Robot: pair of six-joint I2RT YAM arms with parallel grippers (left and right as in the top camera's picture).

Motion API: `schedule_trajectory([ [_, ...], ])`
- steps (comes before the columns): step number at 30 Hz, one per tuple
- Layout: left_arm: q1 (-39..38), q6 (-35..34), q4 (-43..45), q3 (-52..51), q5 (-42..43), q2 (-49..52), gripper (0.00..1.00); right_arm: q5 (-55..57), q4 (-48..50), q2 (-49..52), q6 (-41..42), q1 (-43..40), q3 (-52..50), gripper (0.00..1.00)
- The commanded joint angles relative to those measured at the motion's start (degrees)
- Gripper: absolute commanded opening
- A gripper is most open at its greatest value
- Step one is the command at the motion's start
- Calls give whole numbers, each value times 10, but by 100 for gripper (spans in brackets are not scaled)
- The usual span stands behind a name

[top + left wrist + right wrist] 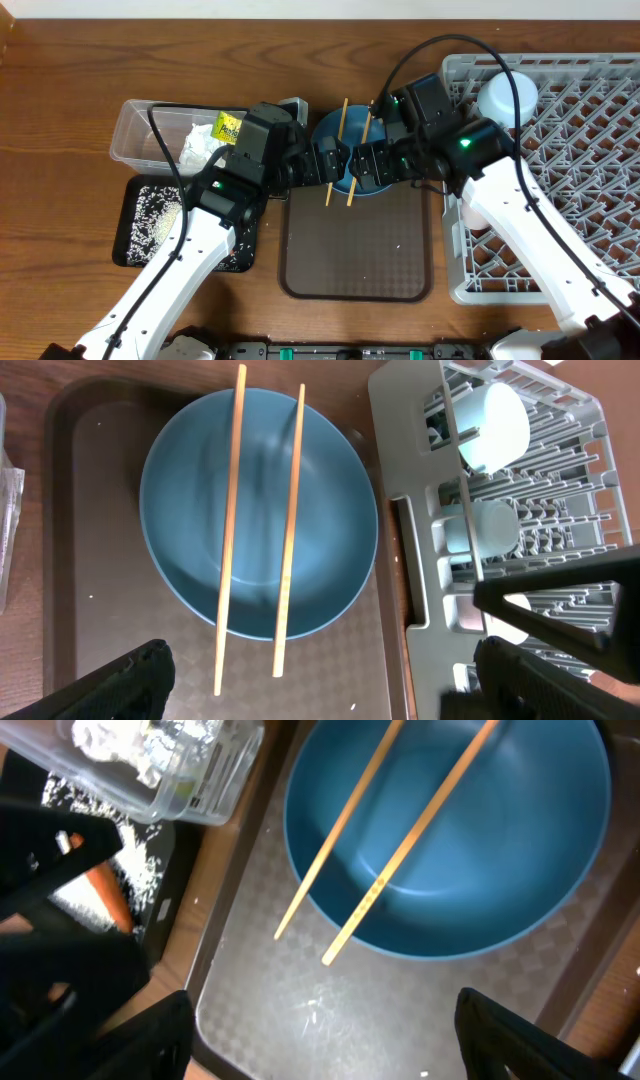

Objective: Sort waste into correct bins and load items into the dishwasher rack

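Note:
A large dark-blue bowl [345,140] lies at the far end of the brown tray, with two wooden chopsticks [343,118] lying across it. From the left, my left gripper [322,163] hangs open over the bowl's near edge, and the left wrist view shows its jaws spread wide over the tray below the chopsticks [232,510]. Opposite it, my right gripper [366,160] is open too, nothing between its fingers [130,1040]. The grey dishwasher rack [570,150] holds a light-blue cup [505,95]. A napkin [198,145] and a yellow-green packet [228,127] lie in the clear tub [135,125].
The black tray [135,250] in front of the tub holds rice grains [155,215] and an orange carrot [100,885]. The brown tray [355,250] is bare in its near half. The rack's wall [400,540] stands close beside the bowl. A second pale cup [480,528] sits in the rack.

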Motion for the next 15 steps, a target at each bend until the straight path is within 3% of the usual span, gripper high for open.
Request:
schedule_trajectory([
  [1,-1,6,-2,1,-7,-3,99,16,11,30,7,4,-2,80],
  [15,-1,6,-2,1,-7,-3,98,31,65,137,15,-12,-2,67],
])
